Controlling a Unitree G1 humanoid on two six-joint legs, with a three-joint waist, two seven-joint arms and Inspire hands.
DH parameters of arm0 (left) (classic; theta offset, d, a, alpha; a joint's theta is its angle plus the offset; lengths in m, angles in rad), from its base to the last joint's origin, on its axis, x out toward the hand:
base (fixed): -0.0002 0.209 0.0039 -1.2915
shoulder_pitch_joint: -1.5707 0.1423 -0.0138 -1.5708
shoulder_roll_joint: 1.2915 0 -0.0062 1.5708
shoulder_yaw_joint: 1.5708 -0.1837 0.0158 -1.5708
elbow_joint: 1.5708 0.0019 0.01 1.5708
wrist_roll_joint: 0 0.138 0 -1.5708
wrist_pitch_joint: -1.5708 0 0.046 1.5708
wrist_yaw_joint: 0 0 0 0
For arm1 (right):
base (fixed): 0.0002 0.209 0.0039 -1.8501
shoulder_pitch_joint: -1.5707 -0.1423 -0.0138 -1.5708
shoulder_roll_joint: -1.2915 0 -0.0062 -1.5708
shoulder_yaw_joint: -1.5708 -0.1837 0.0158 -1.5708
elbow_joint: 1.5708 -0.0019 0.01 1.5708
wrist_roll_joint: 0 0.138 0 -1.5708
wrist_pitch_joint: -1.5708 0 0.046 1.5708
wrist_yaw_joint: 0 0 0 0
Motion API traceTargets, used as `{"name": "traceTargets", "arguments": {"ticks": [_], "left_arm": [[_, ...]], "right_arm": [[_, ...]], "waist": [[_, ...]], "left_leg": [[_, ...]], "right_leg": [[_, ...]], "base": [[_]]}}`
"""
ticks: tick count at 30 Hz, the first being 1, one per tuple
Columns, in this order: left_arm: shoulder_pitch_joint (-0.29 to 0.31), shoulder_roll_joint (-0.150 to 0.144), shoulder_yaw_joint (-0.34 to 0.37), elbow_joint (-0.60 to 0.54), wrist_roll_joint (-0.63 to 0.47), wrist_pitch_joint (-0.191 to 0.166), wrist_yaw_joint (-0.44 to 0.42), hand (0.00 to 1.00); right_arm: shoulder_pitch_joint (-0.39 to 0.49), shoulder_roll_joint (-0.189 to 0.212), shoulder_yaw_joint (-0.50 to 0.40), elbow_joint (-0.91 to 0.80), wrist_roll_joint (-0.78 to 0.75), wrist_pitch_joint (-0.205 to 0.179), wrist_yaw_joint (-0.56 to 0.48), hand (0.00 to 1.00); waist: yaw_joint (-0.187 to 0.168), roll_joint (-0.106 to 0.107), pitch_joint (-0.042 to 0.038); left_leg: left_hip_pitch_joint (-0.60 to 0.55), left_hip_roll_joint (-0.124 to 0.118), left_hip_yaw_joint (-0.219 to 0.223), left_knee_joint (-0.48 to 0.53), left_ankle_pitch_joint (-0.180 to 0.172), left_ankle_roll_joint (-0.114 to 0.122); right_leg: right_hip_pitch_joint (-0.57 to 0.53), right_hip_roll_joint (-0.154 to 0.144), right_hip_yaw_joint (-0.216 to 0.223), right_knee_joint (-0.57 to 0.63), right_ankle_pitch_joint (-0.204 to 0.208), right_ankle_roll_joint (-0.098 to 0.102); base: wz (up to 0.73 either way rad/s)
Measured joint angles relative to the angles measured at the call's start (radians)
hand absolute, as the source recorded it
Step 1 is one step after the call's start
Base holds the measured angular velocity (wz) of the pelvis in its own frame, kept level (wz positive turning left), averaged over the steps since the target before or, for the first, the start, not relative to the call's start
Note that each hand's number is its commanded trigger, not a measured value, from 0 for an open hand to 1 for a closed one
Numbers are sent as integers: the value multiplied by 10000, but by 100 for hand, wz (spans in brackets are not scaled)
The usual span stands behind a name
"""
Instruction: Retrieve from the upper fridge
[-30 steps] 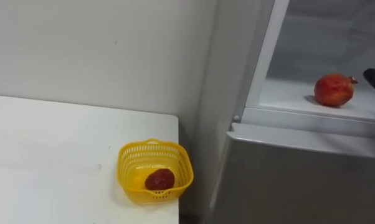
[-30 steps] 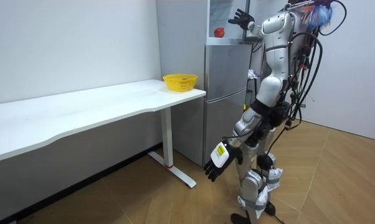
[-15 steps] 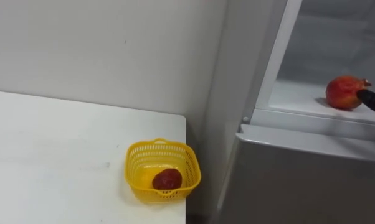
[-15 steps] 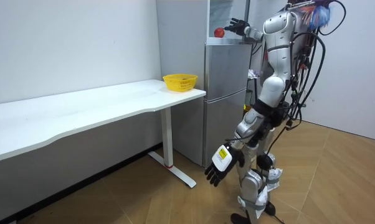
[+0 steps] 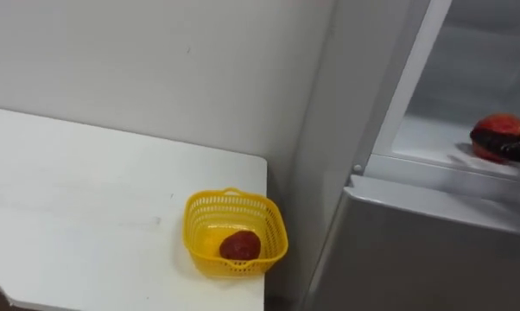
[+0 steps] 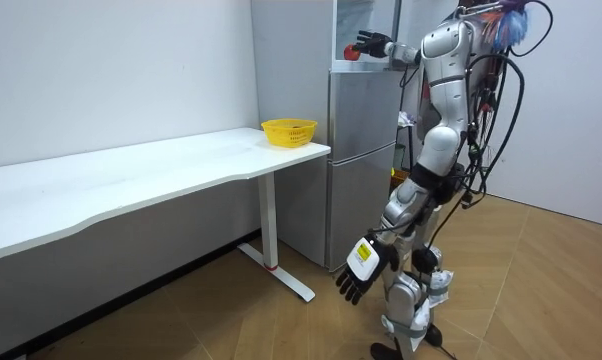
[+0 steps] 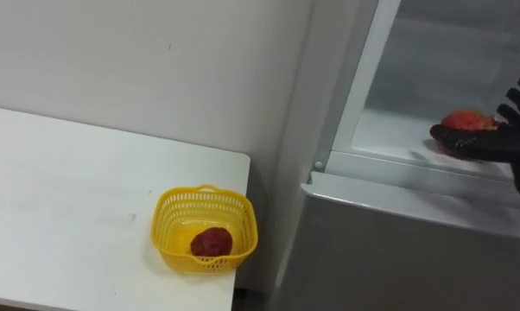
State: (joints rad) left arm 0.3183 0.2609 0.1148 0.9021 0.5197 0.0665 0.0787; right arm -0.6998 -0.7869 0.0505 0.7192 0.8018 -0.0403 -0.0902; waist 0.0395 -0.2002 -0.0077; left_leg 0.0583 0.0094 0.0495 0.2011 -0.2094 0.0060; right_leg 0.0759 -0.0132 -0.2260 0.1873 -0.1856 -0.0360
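up in the fridge's open upper compartment, the red fruit (image 7: 464,120) sits on the white shelf (image 7: 390,138), close to its front edge and toward the left side. that makes it easy to reach without going deep inside. the right hand (image 7: 489,142) is at the fruit, with its thumb lying across the front and its fingers spread straight above and behind. it looks open around the fruit rather than clamped on it, so i judge the grasp has not been made and the fruit's weight is on the shelf. closing the fingers comes next, and a round fruit could roll toward the back if it is nudged first.

below the shelf, the fridge's grey lower door (image 7: 398,250) is shut. to the left, a yellow basket (image 7: 169,233) stands at the far right corner of the white table (image 7: 70,199), just beside the fridge. it holds one dark red fruit (image 7: 210,242) and is probably where this one goes too.

the robot stands facing the fridge, and its left hand (image 6: 364,268) hangs idle and relaxed by its legs.
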Motion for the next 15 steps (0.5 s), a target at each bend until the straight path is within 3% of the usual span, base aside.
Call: {"name": "traceTargets", "arguments": {"ticks": [4, 7, 12, 15], "left_arm": [[-1, 12, 2, 35, 6, 33, 0, 0], [-42, 13, 3, 32, 29, 205, -4, 0], [-62, 12, 6, -16, 32, 401, -17, 0], [-66, 12, 3, -16, 29, 436, -14, 0]], "right_arm": [[-67, -12, 53, 232, -129, 1, 88, 0], [-96, -15, 53, 563, -185, 19, 230, 0], [-114, -17, 52, 985, -189, 449, 497, 0], [-149, -17, 51, 1019, -187, 454, 502, 0]], "waist": [[150, 8, 10], [192, 84, 67], [202, 144, 50], [201, 165, 42]], "left_leg": [[32, 2, -37, 16, -2, 1], [-45, 4, -161, 40, -7, 0], [-290, -11, -279, 193, -9, -4], [-294, -11, -288, 285, -3, -5]], "right_leg": [[66, -9, -58, -13, 1, 0], [85, -36, -258, 10, 1, 0], [-56, -37, -285, 61, 3, -7], [-121, -38, -270, 146, 3, -13]], "base": [[3], [12], [5], [0]]}}
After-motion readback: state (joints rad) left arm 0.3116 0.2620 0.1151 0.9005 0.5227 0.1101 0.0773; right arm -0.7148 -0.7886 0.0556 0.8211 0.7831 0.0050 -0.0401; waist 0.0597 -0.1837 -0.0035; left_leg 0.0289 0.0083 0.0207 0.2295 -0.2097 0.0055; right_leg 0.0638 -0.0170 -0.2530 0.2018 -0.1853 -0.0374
